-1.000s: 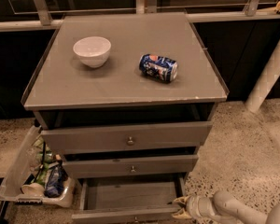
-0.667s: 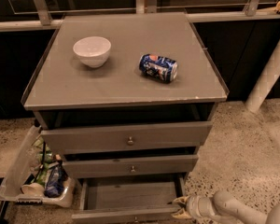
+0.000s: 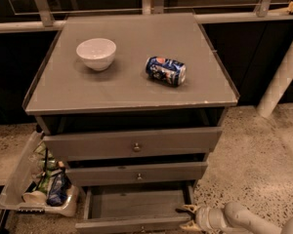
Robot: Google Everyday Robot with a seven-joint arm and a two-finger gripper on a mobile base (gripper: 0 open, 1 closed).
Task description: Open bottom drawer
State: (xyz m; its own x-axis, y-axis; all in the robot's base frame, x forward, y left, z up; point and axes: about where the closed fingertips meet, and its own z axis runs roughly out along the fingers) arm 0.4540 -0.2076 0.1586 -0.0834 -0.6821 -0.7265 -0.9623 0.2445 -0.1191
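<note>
Grey cabinet point(image 3: 132, 89) with three drawers, seen from above. Its bottom drawer point(image 3: 136, 204), lowest of the stack, stands pulled out with the shallow tray exposed. At lower right the gripper point(image 3: 186, 217) lies by the right end of that drawer's front, fingers spread apart. On top: white bowl point(image 3: 96, 53), left; blue can point(image 3: 166, 70) on its side, right.

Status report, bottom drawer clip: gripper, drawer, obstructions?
Gripper low, at right front corner of bottom drawer. Drawer pulled out, tray showing. Plastic bin on floor at its left, not in front.
</note>
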